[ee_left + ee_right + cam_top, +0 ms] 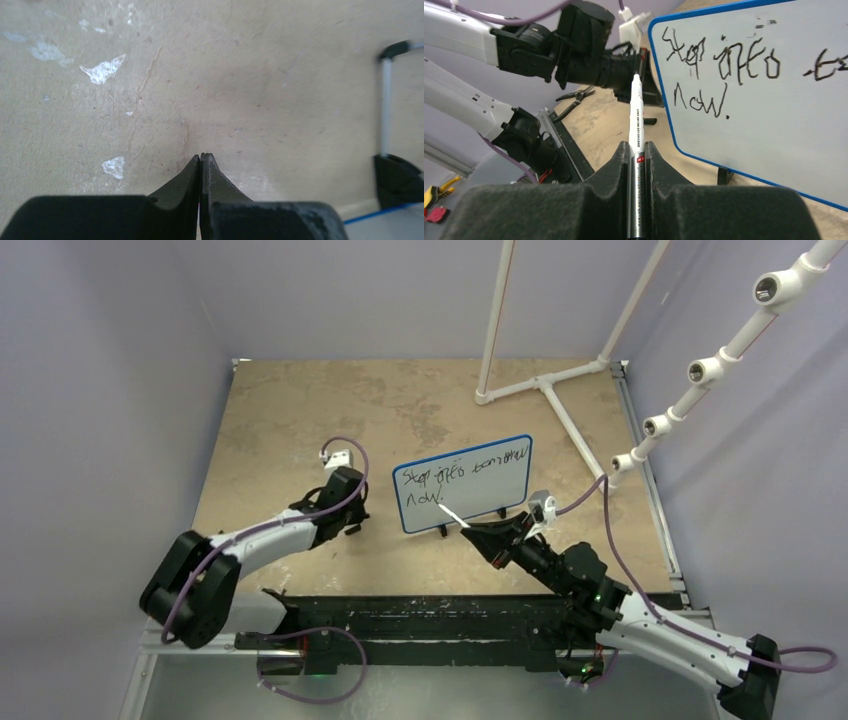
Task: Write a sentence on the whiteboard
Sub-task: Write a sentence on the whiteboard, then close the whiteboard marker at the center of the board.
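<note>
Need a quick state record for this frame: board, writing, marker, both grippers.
whiteboard: upright on its feet on the table, facing the arms
sentence: two lines of black handwriting, upper left of the board
marker: tip points toward the board's lower left; contact not clear
right gripper: shut on the marker
left gripper: shut, nothing held, low over the table, left of the board
</note>
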{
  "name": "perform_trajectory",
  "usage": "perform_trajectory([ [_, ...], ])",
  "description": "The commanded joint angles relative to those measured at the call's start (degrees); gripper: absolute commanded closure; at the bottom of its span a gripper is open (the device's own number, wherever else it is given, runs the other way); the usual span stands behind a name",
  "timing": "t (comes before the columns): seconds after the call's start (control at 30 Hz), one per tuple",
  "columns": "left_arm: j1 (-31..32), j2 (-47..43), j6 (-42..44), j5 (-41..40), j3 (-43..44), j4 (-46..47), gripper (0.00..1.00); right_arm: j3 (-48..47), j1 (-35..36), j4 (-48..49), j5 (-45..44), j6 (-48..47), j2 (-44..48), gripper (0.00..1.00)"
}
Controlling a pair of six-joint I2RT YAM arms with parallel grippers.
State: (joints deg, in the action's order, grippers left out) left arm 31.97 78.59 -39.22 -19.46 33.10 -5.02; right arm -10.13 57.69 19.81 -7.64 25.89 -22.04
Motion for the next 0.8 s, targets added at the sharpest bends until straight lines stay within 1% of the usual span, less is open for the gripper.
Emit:
perform_trajectory([
  [0.0,0.0,-11.0,-4.2,0.7,0.4,1.3,1.0,0.0,-0.1,7.4,4.3,-1.5,-2.7,1.0],
  [0.07,-0.1,-13.3,-2.8,1.5,1.0,1.0,1.0,-0.3,-0.1,9.3,5.0,-1.7,-4.1,1.0],
  [0.1,-0.1,-13.4,-0.8,2.9,1.2,1.3,1.0,-0.3,-0.1,10.1,5.3,-1.7,-4.7,1.0],
  [0.2,-0.1,-10.9,3.1,4.5,2.2,-2.7,1.0,-0.3,-0.1,11.3,5.6,-1.3,-5.7,1.0],
  [0.33,-0.1,-8.6,5.5,6.0,0.7,-5.2,0.88,0.1,-0.1,10.9,5.5,-0.3,-4.7,1.0],
  [0.53,-0.1,-8.0,7.8,4.9,-0.8,-4.6,0.66,0.6,-0.1,8.4,3.8,0.6,-0.6,1.0],
  [0.63,-0.1,-5.4,9.1,4.8,-0.4,-4.5,0.62,0.4,-0.1,6.6,3.0,0.4,0.6,1.0],
  [0.77,-0.1,-2.0,9.4,4.9,0.7,-6.4,0.6,0.0,-0.1,5.3,2.5,0.1,0.9,1.0],
])
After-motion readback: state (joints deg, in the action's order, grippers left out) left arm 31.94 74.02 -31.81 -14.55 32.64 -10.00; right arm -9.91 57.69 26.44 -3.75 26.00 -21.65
